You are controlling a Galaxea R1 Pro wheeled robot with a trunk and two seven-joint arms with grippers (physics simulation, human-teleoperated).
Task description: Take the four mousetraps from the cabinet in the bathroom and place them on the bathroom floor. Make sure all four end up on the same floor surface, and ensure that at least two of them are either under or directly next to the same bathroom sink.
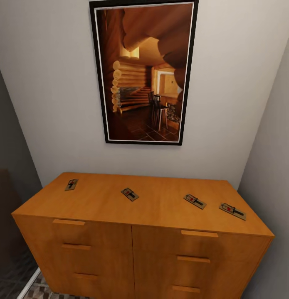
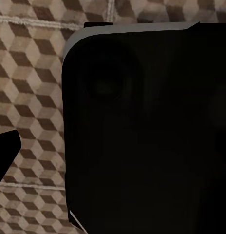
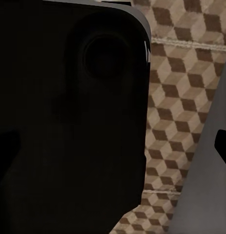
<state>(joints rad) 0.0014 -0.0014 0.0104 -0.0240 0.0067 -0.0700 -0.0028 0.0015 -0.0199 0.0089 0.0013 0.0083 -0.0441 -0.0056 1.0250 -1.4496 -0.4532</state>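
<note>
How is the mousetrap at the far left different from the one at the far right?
The leftmost mousetrap lies near the back left corner of the cabinet top; the rightmost mousetrap lies near its right edge, closer to the front. The leftmost points almost straight front to back; the rightmost lies turned crosswise. Both are flat tan boards with dark wire and a red mark.

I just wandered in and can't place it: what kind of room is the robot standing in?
Probably a narrow nook in a home; nothing here marks it as a bathroom. An orange-brown wooden cabinet stands against a plain wall under a framed picture, with patterned floor tiles below. Four mousetraps lie on top.
</note>
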